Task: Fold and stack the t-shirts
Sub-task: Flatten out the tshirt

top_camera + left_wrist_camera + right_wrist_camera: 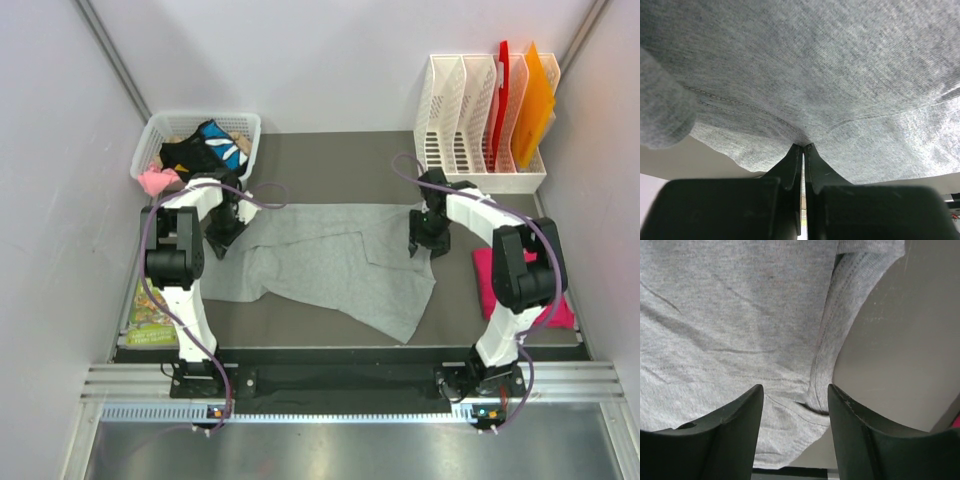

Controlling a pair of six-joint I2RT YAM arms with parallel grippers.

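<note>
At the table's left side, the left gripper point(224, 238) is clamped on a pinch of the grey t-shirt point(330, 265), which lies spread and rumpled across the middle of the table point(330, 160). Farther right, the right gripper point(424, 246) hangs over the shirt's hemmed edge, jaws parted, holding nothing. The pink t-shirt point(484, 278) lies folded at the far right, partly under that arm.

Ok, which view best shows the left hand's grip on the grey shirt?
Left wrist: the left hand is shut, its fingertips pinching a fold of the grey shirt. The top view shows that hand at the shirt's far-left edge, fingers hidden. The right wrist view shows only the open right hand over another edge.
</note>
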